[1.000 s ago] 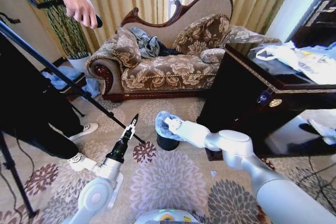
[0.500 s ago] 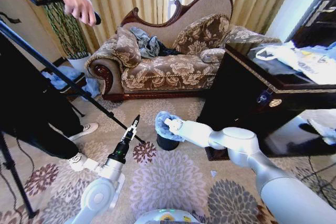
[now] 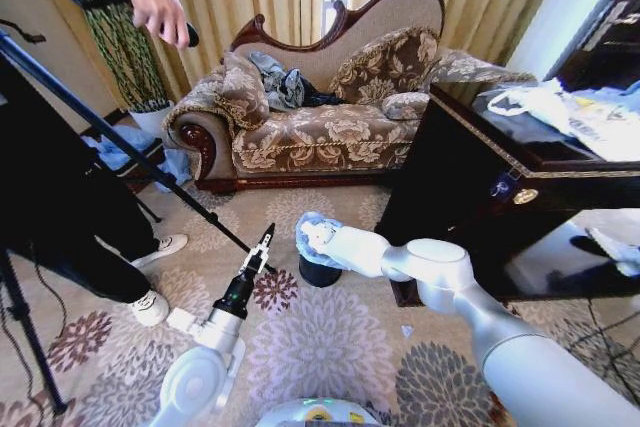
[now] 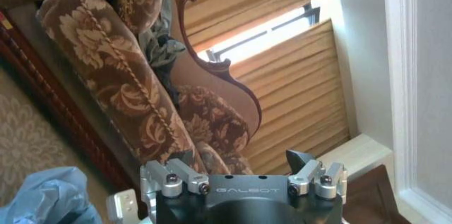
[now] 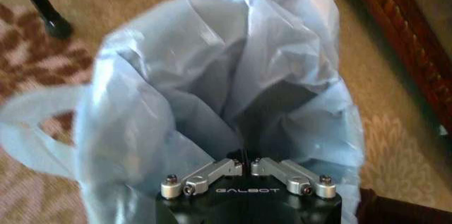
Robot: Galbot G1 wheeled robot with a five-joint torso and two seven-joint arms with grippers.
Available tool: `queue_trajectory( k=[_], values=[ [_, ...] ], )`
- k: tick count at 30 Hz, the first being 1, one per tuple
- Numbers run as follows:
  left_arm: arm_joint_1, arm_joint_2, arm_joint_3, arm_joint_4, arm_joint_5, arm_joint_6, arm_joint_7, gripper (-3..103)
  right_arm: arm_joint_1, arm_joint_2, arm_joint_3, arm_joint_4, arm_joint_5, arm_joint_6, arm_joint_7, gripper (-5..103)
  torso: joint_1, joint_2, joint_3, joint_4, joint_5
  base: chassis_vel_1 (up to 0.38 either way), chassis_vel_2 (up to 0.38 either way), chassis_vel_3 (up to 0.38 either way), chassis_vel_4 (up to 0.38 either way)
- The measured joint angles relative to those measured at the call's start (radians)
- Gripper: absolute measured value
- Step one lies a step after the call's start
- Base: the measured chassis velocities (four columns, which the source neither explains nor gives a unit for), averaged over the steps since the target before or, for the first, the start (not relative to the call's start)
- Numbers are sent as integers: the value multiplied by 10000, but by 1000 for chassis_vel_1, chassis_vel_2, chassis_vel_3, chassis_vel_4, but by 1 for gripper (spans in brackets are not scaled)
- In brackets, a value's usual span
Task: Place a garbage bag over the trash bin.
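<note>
The pale blue garbage bag is draped over the small black trash bin on the carpet in front of the sofa. My right gripper sits at the bag's top; in the right wrist view its fingers are pressed together on a fold of the garbage bag, with the bin's dark inside showing below. My left gripper hovers to the left of the bin, apart from the bag. It is open with nothing in it, and a corner of the bag shows beside it.
A patterned sofa stands behind the bin. A dark wooden cabinet is close on its right, with white bags on top. A black tripod leg slants down near my left gripper. A person's shoes are at left.
My right gripper has shifted slightly left with the bag. The left arm has moved a little right and slightly back, nearer the bin. The person's hand above has drifted right.
</note>
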Motion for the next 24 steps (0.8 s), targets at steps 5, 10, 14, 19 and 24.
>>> queue_trajectory(
  k=[5,10,14,19,24],
  values=[
    [-71,-135,-42,-27,-5,-105,47,92,313,-76,-989,443,717,-1,13,0,0,0,0,1,0,0,0,0,0],
    [-119,-283,27,-24,25,-148,88,92,293,-21,-1396,405,834,-1,8,0,0,0,0,2,0,0,0,0,0],
    [-141,-357,110,1,75,-160,123,92,249,-138,-1543,416,815,0,-1,0,0,0,0,2,1,0,0,0,0],
    [-216,-413,222,83,118,-162,139,92,319,-350,-1793,632,823,0,-46,0,1,0,0,1,1,0,0,0,0],
    [-274,-477,339,195,168,-163,163,92,369,-403,-1792,802,931,0,-45,0,0,0,0,0,0,0,0,0,0]
  ],
)
